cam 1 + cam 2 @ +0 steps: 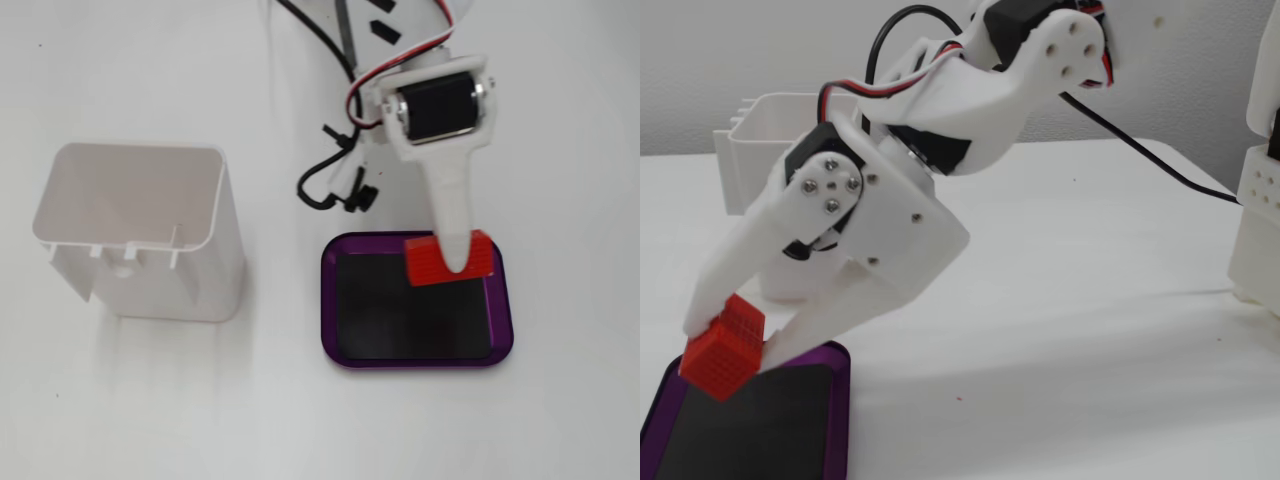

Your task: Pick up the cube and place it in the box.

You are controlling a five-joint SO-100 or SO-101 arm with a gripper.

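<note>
Fixed views | box [418,352] [836,400]: black floor bare | cube [432,262] [724,347] clamped between gripper [457,258] [728,340] fingers, over the box's far rim | white bin [140,232] [790,130] beyond, open-topped | black cables [335,180] behind.

**White arm bent low, gripper clamped**

Seen in both fixed views: white arm [940,130] folded forward and down, black motor at the wrist, red-and-black wires trailing behind. Gripper [725,345] angled downward, fingers [455,215] closed on the red cube [722,347].
</note>
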